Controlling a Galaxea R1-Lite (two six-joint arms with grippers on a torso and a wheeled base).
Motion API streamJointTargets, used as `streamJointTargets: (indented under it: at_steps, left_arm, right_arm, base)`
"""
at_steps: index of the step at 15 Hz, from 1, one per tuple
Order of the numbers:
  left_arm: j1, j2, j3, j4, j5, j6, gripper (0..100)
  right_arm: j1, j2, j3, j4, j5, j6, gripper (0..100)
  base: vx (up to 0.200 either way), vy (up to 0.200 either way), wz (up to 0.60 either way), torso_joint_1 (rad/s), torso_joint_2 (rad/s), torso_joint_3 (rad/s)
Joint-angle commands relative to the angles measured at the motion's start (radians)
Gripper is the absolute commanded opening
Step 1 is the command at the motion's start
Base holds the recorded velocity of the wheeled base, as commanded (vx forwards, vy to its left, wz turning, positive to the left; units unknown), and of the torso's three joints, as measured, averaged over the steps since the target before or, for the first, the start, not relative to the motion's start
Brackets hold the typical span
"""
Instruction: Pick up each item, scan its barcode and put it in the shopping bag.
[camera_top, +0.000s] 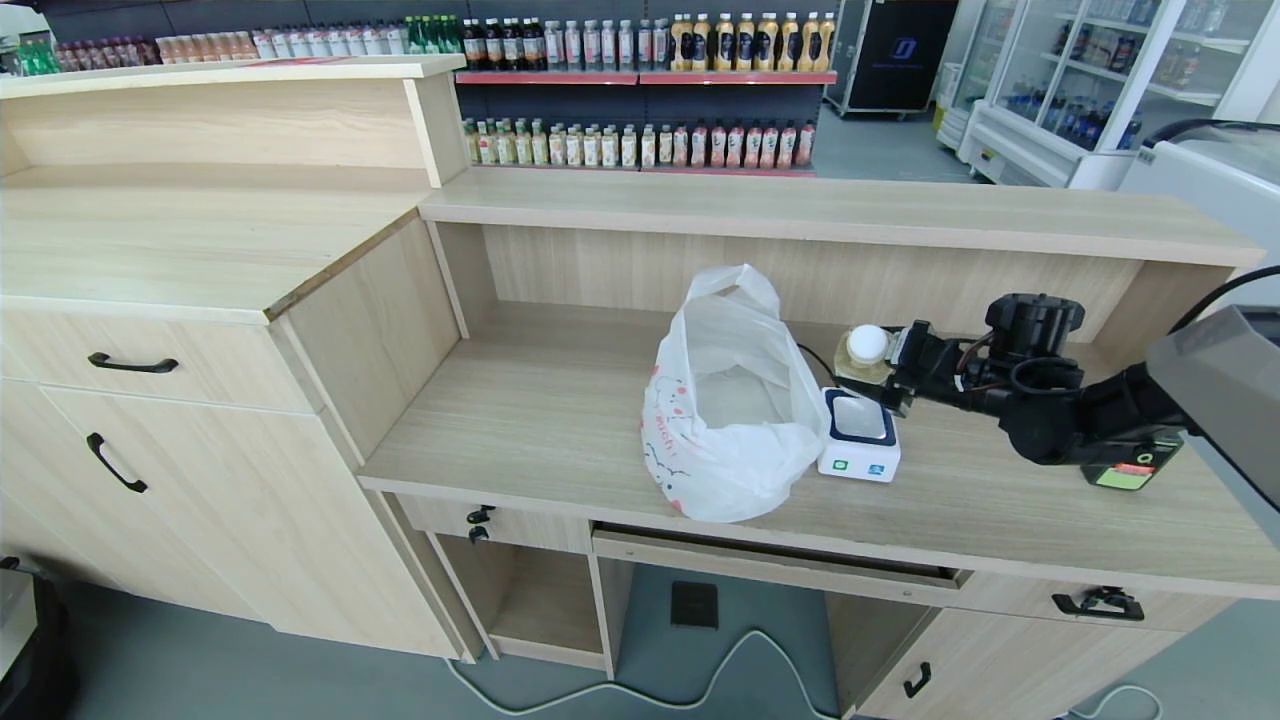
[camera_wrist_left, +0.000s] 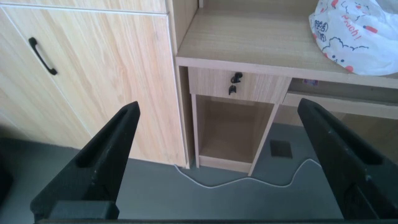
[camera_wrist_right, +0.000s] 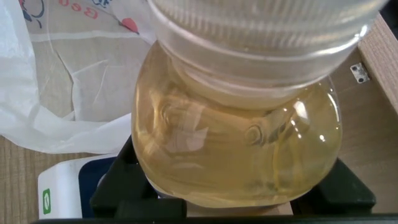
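My right gripper (camera_top: 882, 372) is shut on a clear bottle of yellowish drink (camera_top: 864, 357) with a white cap, held just above the far side of the white barcode scanner (camera_top: 859, 435) on the counter. In the right wrist view the bottle (camera_wrist_right: 236, 143) looms close, with the scanner (camera_wrist_right: 68, 190) and the bag (camera_wrist_right: 68, 68) behind it. The white plastic shopping bag (camera_top: 728, 400) stands open directly left of the scanner. My left gripper (camera_wrist_left: 217, 162) hangs open, low in front of the counter's left cabinet, well away from the bag (camera_wrist_left: 357, 34).
A raised wooden ledge (camera_top: 820, 215) runs along the counter's far side. A taller cabinet block (camera_top: 200, 250) stands to the left. The counter top (camera_top: 530, 420) left of the bag is bare wood. A green and black device (camera_top: 1130, 465) lies at the right.
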Motion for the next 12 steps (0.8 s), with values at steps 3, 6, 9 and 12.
streamJointTargets:
  at_steps: [3, 6, 9, 12]
  left_arm:
    - [0.0, 0.0, 0.0, 0.0, 0.001, 0.0, 100]
    - [0.0, 0.0, 0.0, 0.0, 0.001, 0.0, 100]
    - [0.0, 0.0, 0.0, 0.0, 0.001, 0.0, 100]
    - [0.0, 0.0, 0.0, 0.0, 0.001, 0.0, 100]
  right_arm:
    - [0.0, 0.015, -0.007, 0.0, 0.0, 0.0, 0]
    - [0.001, 0.029, -0.012, 0.0, -0.001, 0.002, 0]
    - [0.011, 0.044, -0.041, 0.0, -0.001, 0.006, 0]
    - [0.017, 0.058, -0.07, 0.0, -0.001, 0.023, 0]
  base:
    - [0.0, 0.0, 0.0, 0.0, 0.0, 0.0]
    - [0.0, 0.0, 0.0, 0.0, 0.0, 0.0]
    - [0.0, 0.0, 0.0, 0.0, 0.0, 0.0]
    - [0.0, 0.0, 0.0, 0.0, 0.0, 0.0]
